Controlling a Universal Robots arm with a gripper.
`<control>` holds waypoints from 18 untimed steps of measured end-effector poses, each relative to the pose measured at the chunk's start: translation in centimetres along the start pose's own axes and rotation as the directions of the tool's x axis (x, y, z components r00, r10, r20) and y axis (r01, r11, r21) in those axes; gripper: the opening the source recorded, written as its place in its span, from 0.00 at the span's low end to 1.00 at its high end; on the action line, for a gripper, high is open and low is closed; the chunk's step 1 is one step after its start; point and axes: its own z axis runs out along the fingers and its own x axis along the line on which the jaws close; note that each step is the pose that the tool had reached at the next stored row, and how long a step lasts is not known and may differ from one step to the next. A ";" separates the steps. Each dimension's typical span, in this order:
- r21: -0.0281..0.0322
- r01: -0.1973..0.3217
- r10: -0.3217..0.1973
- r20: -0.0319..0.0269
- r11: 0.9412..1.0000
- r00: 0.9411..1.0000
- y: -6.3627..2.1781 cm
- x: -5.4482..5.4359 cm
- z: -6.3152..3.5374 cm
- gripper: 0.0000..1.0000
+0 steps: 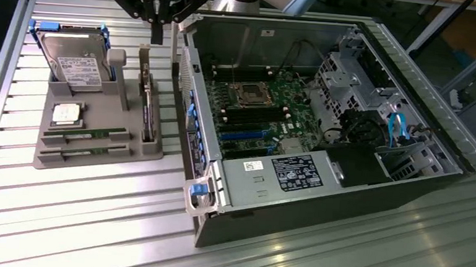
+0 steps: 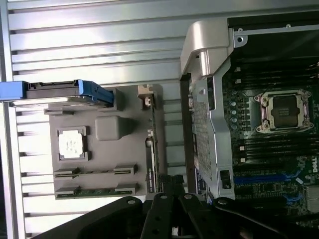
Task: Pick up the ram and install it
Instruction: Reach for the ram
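While my gripper [image 1: 156, 40] [image 2: 169, 188] hangs above the slatted table [image 1: 68, 210] [image 2: 99, 40], its black fingers are pressed together and carry nothing. It hovers near the far end of the expansion card [image 1: 147, 112] [image 2: 154, 149], touching neither the card nor anything else.

The ram [image 1: 83, 155] [image 2: 94, 192] stands on its long edge in a slot of the grey holder [image 1: 98, 112] [image 2: 119, 159], at the end farthest from the hard drive [image 1: 76, 58] [image 2: 55, 92]. It is a thin green strip, mostly sunk in the matte grey plastic, and well apart from my fingers.

The holder also carries a square silver processor chip [image 1: 67, 114] [image 2: 71, 144] in a shallow pocket. The hard drive stands on edge with blue rails along its sides. The expansion card is dark and long and stands upright in its groove, between the ram and the computer case [image 1: 317, 194] [image 2: 209, 99].

The case lies open on its side, a sheet-metal box with perforated walls. Inside it is a green motherboard [image 1: 264, 110] [image 2: 269, 149] with a square socket and rows of dark memory slots. The near wall of the case rises between the holder and the board.
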 end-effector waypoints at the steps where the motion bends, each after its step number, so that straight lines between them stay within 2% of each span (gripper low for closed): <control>1: 0.000 0.000 0.000 -0.002 1.000 1.000 -0.02 0.2 0.00 0.10; 9: 0.001 0.000 0.000 -0.011 1.000 1.000 -0.11 1.5 0.01 0.10; 18: 0.001 -0.001 0.001 -0.016 1.000 1.000 -0.25 3.3 0.03 0.10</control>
